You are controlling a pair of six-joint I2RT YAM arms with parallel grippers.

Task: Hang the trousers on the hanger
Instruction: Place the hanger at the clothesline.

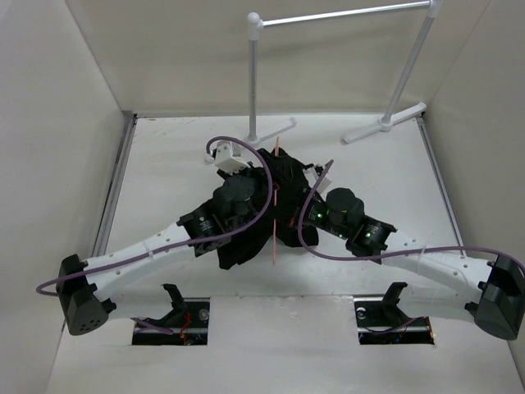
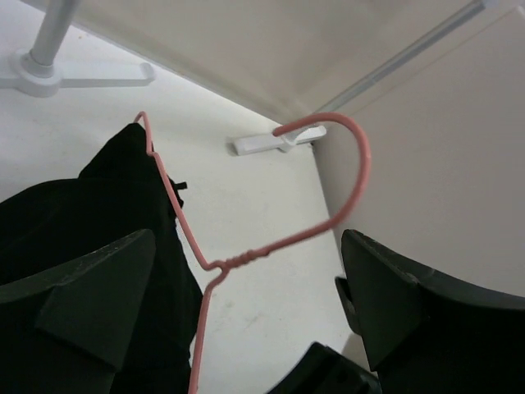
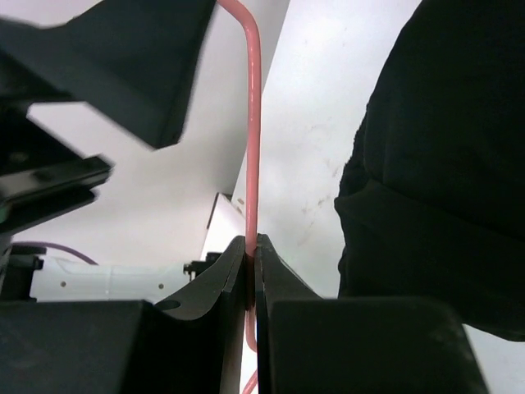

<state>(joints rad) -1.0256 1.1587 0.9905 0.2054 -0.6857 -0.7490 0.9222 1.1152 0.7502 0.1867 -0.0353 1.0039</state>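
The black trousers (image 1: pixel 238 246) hang from the hanger above the table between both arms. The thin pink hanger (image 1: pixel 274 234) stands edge-on among them. My right gripper (image 1: pixel 289 215) is shut on the hanger's wire (image 3: pixel 251 164), and the trousers (image 3: pixel 443 164) hang just to its right. My left gripper (image 1: pixel 261 182) is open. Its fingers (image 2: pixel 98 287) stand wide on either side of the hanger's twisted neck (image 2: pixel 238 258) and hook, not touching them. Black cloth (image 2: pixel 82 205) lies against one shoulder of the hanger by the left finger.
The white-and-silver garment rail (image 1: pixel 344 15) stands at the back, its feet (image 2: pixel 49 74) on the table. White walls close in the left, right and back sides. Purple cables loop over both wrists.
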